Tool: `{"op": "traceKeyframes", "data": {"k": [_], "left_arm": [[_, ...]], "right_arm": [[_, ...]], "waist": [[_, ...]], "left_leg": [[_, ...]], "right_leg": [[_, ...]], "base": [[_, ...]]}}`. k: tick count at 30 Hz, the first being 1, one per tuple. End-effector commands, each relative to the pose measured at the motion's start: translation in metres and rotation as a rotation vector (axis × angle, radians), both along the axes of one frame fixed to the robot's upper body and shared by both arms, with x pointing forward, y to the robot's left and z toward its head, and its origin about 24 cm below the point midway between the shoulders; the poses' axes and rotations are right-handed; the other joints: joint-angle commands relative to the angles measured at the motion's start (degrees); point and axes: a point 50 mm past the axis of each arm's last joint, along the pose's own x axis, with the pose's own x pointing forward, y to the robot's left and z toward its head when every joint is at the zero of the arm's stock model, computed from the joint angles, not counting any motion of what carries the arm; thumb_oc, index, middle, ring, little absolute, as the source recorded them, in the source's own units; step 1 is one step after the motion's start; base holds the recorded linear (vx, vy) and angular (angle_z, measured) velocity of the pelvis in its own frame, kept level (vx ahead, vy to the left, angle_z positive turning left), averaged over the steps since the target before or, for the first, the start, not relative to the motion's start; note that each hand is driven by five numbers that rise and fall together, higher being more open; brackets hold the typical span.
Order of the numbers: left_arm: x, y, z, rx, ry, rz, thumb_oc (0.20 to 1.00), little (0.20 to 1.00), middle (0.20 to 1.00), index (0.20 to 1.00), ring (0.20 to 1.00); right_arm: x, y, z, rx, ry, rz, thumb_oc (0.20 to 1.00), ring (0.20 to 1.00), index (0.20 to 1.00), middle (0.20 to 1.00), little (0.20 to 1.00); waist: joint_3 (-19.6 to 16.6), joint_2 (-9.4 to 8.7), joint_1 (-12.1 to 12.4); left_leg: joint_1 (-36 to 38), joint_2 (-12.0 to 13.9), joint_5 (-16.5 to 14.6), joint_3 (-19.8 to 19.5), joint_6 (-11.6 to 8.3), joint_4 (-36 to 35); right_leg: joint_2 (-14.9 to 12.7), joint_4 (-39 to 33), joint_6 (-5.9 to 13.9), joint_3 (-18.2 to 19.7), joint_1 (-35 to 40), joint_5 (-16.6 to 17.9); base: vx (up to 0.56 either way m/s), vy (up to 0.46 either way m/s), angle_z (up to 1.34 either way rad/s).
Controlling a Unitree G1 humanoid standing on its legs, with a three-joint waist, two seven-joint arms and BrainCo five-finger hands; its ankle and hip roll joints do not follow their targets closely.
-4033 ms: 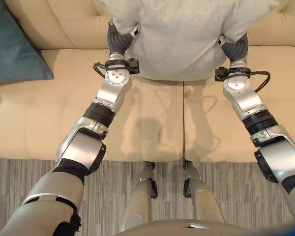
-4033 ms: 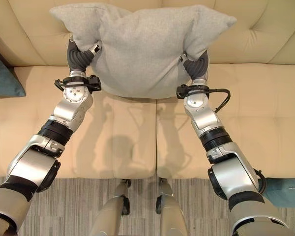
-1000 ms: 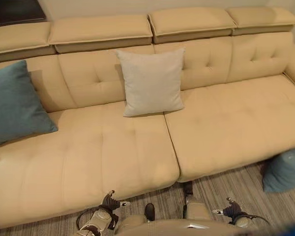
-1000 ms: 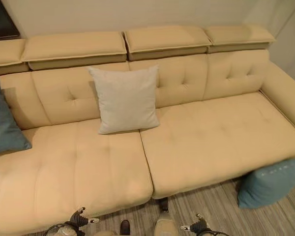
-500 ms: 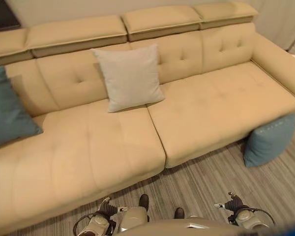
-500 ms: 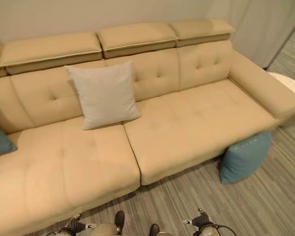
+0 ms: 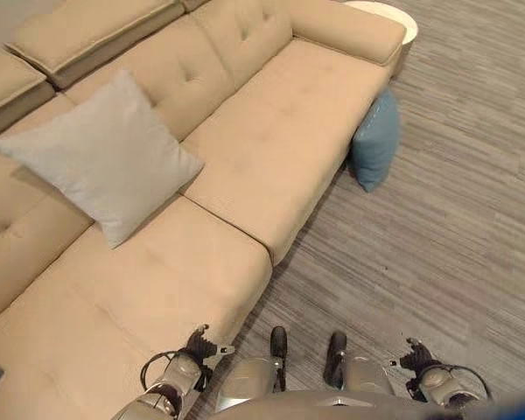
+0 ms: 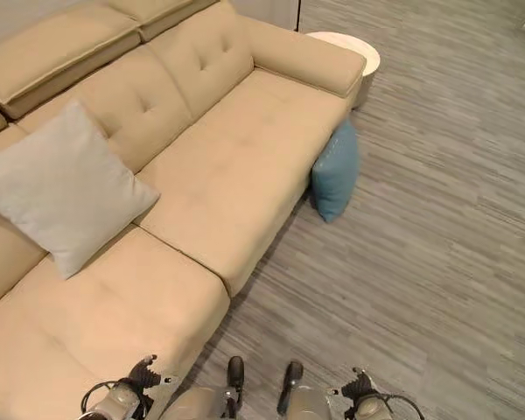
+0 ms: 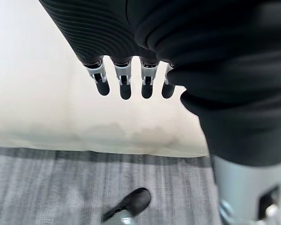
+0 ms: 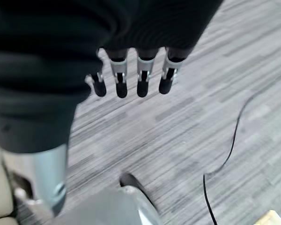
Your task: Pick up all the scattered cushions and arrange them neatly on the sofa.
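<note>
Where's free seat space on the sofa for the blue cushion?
The sofa's seat from the grey cushion to the armrest is bare, the widest patch. The seat in front of the grey cushion, toward the near edge, is bare too. The blue cushion stands on the floor against the sofa's front, near a round white table.

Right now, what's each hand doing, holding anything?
Left hand: open, fingers straight, holding nothing, above the sofa edge.
Right hand: open, fingers straight, holding nothing, over the floor.
</note>
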Motion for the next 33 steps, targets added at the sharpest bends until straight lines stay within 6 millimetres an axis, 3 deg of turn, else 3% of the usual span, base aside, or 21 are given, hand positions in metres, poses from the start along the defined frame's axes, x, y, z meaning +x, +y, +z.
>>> {"op": "traceKeyframes", "data": {"k": [1,8,12,16,19,21,23,26,30,32,33], "left_arm": [[0.006,-0.005,0.001,0.006,-0.011,-0.055,1.0,1.0,1.0,1.0,1.0],[0.008,-0.02,-0.001,-0.021,-0.003,-0.108,1.0,1.0,1.0,1.0,1.0],[0.013,-0.026,-0.001,-0.036,-0.013,-0.113,1.0,1.0,1.0,1.0,1.0],[0.011,-0.028,-0.002,-0.035,-0.004,-0.098,1.0,1.0,1.0,1.0,1.0],[0.007,-0.03,-0.004,-0.045,0.007,-0.08,1.0,1.0,1.0,1.0,1.0],[0.005,-0.032,-0.005,-0.055,0.01,-0.079,1.0,1.0,1.0,1.0,1.0],[0.006,-0.031,-0.005,-0.055,0.003,-0.068,1.0,1.0,1.0,1.0,1.0],[0.0,-0.027,-0.006,-0.053,0.02,-0.048,1.0,1.0,1.0,1.0,1.0],[-0.002,-0.024,-0.006,-0.044,0.024,-0.04,1.0,1.0,1.0,1.0,1.0],[0.003,-0.021,-0.004,-0.039,0.003,-0.034,1.0,1.0,1.0,1.0,1.0],[0.003,-0.021,-0.004,-0.039,0.003,-0.034,1.0,1.0,1.0,1.0,1.0]], "right_arm": [[0.004,-0.01,0.005,-0.037,-0.037,0.006,1.0,1.0,1.0,1.0,1.0],[0.0,-0.014,0.006,-0.038,-0.044,-0.036,1.0,1.0,1.0,1.0,1.0],[-0.007,-0.016,0.004,-0.036,-0.035,-0.076,1.0,1.0,1.0,1.0,1.0],[-0.01,-0.017,0.003,-0.037,-0.036,-0.112,1.0,1.0,1.0,1.0,1.0],[-0.019,-0.019,0.001,-0.048,-0.006,-0.117,1.0,1.0,1.0,1.0,1.0],[-0.023,-0.02,0.0,-0.063,0.009,-0.117,1.0,1.0,1.0,1.0,1.0],[-0.023,-0.02,0.0,-0.068,0.013,-0.107,1.0,1.0,1.0,1.0,1.0],[-0.025,-0.019,-0.001,-0.067,0.025,-0.093,1.0,1.0,1.0,1.0,1.0],[-0.026,-0.017,-0.002,-0.056,0.032,-0.095,1.0,1.0,1.0,1.0,1.0],[-0.017,-0.014,-0.001,-0.049,0.02,-0.075,1.0,1.0,1.0,1.0,1.0],[-0.017,-0.014,-0.001,-0.049,0.02,-0.075,1.0,1.0,1.0,1.0,1.0]], "waist": [[-2.6,-2.26,1.6],[-3.5,-1.52,-0.3],[-1.4,-2.14,-1.1],[-0.3,-2.98,-0.7],[-0.6,-3.13,0.2],[-0.8,-2.41,1.9],[-1.0,-1.96,2.9],[-2.2,-2.02,3.5],[-3.5,-2.54,4.4],[-3.7,-2.01,4.8],[-3.7,-2.07,4.8]], "left_leg": [[0.4,-0.6,-2.4,-5.1,-3.67,1.3],[2.0,0.9,-2.6,-4.7,-5.08,0.6],[-2.0,2.4,-4.3,-4.1,-7.42,11.7],[-6.0,2.4,-4.0,-5.6,-7.52,18.8],[-8.1,-0.7,-4.2,-8.6,-6.62,15.9],[-10.2,-4.0,1.0,-11.8,-6.8,9.3],[-11.3,-5.0,2.5,-13.7,-6.94,8.1],[-9.4,-4.9,2.0,-15.0,-6.18,6.9],[-8.0,-4.6,1.0,-13.1,-5.04,6.9],[-5.7,-4.0,-0.4,-12.0,-3.58,5.8],[-5.7,-4.0,-0.4,-11.9,-3.57,5.8]], "right_leg": [[1.8,-13.2,0.41,2.1,4.0,6.7],[3.7,-18.9,-0.5,3.4,6.4,7.4],[4.2,-20.3,-1.81,2.9,8.1,6.9],[4.3,-20.8,-2.64,3.5,9.0,7.0],[5.3,-21.8,-2.46,5.2,10.0,6.6],[7.9,-22.5,-2.62,8.5,11.8,5.6],[9.3,-22.0,-2.81,10.9,12.5,4.8],[9.5,-21.6,-3.06,13.2,13.6,3.2],[8.7,-18.5,-2.92,15.0,14.4,1.1],[7.3,-8.0,-0.57,13.7,10.5,1.0],[7.2,-7.7,-0.56,13.8,10.3,0.8]], "base": [[-0.05,-0.113,-0.62],[0.03,-0.131,-0.21],[-0.03,-0.145,0.03],[0.02,-0.09,-0.02],[0.16,-0.056,-0.15],[0.31,-0.029,-0.64],[0.19,-0.004,-0.74],[0.25,0.073,-1.03],[0.26,0.125,-0.8],[0.16,0.115,-0.89],[0.16,0.087,-0.92]]}}
